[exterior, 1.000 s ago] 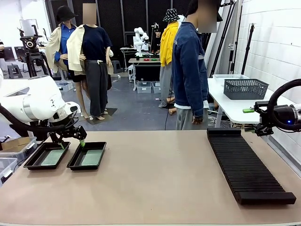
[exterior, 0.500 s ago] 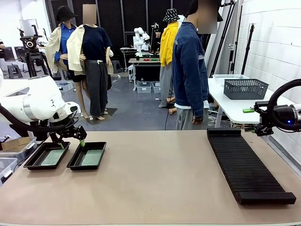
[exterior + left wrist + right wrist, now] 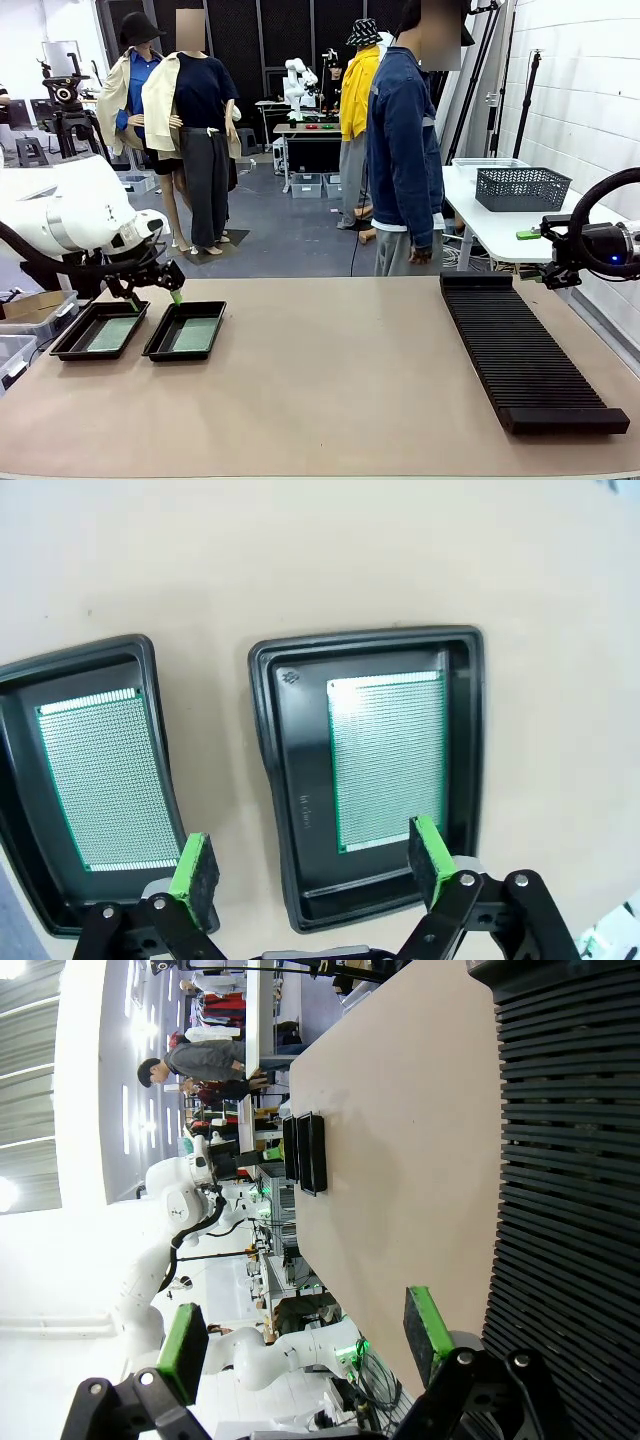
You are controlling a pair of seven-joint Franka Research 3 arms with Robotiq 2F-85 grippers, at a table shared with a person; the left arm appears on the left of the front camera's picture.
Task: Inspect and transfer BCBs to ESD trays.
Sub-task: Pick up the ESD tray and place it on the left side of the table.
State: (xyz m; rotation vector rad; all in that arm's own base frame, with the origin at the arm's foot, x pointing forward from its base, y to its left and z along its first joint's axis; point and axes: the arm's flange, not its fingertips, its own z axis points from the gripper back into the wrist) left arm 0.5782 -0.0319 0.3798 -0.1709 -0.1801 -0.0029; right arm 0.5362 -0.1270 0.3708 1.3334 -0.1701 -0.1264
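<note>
Green perforated BCBs flat in ESD trays

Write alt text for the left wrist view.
Two black ESD trays lie side by side on a tan table, each holding one flat green BCB. The left arm's open, empty tool hovers above them, its green pads rising from the bottom edge.

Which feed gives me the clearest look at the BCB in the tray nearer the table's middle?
The left wrist view: it looks straight down on the BCB, lying flat inside its ESD tray, hole grid and edges sharp. The front view shows it as a small, foreshortened green patch. The right wrist view shows the trays far off, edge-on, boards indiscernible.
</note>
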